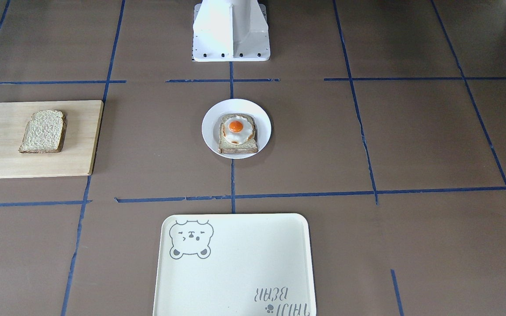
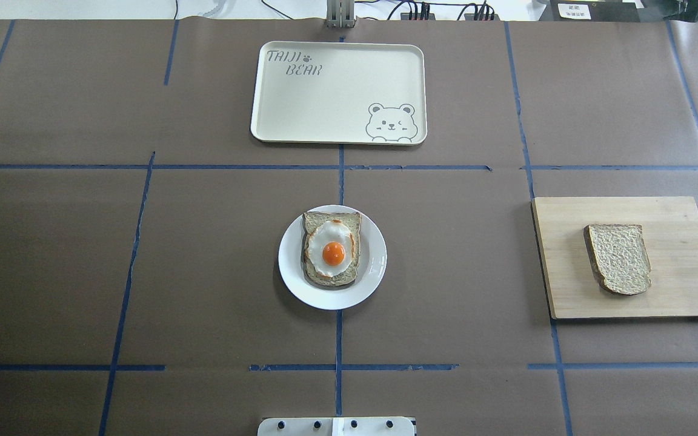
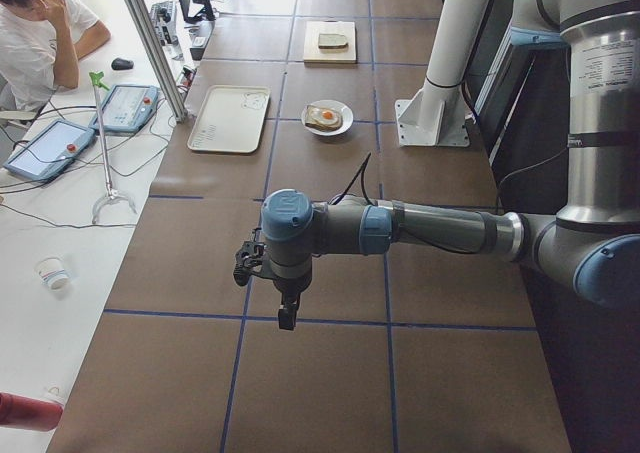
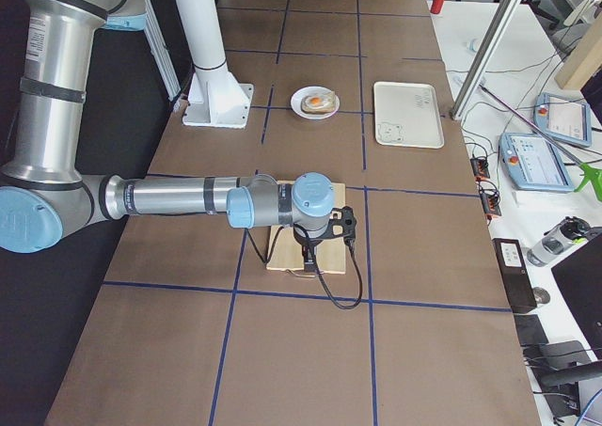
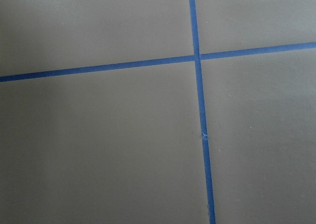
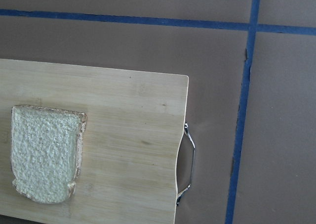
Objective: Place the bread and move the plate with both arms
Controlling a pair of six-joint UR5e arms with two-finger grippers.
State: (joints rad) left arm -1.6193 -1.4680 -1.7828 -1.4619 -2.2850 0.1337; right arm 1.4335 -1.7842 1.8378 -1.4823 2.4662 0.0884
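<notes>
My right gripper hangs over the wooden board, with the bread inside its edges. My left gripper hangs over bare table, well apart from the plate. Whether either gripper's fingers are apart, I cannot tell.

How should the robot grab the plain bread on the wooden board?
Probably from straight above, pinching its two long crust edges. The bread lies flat on the wooden board with bare board all around, so there is room on either side.

Brown surface, blue tape grid. Directly on it: plate at centre, wooden board on robot's right, bear-print tray far side, pedestal base.
</notes>
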